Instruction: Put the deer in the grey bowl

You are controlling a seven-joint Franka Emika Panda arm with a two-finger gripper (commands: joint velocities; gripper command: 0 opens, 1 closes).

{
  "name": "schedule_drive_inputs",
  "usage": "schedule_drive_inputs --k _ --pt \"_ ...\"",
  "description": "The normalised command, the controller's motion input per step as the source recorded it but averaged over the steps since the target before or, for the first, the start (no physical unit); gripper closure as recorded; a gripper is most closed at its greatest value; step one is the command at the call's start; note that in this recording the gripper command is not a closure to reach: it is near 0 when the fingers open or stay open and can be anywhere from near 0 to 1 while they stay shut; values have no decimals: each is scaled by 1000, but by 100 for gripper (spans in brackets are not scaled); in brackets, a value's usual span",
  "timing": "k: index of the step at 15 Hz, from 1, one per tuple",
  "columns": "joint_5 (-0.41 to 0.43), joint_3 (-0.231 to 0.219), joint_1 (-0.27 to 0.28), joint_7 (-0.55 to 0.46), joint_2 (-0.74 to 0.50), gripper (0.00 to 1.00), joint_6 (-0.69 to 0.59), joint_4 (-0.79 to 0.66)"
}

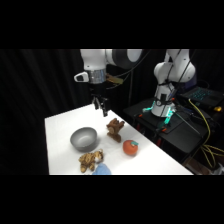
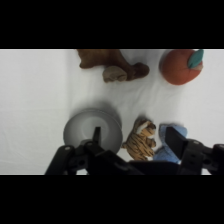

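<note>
- The grey bowl [image 1: 83, 138] sits at the left of the group on the white worktop [image 1: 60, 125], empty and upright; in the wrist view it lies just above the end effector's linkage.
- The striped plush toy [image 1: 90, 160] lies just in front of the bowl, with a blue item [image 1: 102, 170] touching it; neither belongs to the task.
- The end effector [image 1: 100, 106] hangs above the worktop behind the bowl, holding nothing, its fingers [image 2: 172, 140] spread apart.
- The deer [image 1: 115, 129] stands just right of the bowl, near but apart from it.
- The step in hand looks like the approach: I would centre over the deer's body, descend straight, and close across its narrow width.
- The orange-red fruit toy [image 1: 130, 147] sits further right and should stay untouched.
</note>
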Motion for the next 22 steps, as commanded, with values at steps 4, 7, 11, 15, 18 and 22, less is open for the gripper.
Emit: schedule_drive_inputs --k 4,7,11,15,18,22 --pt "2 9 -34 6 -53 0 36 -56" --pt "6 -55 -101 -70 -218 0 140 -255" --pt "85 -113 -152 -186 -367 0 257 -496" --pt "159 -82 -88 -135 -370 0 399 -604" --pt "422 -37 -23 -204 -156 0 651 -529" --pt "595 -19 -32 -312 181 0 633 -246"
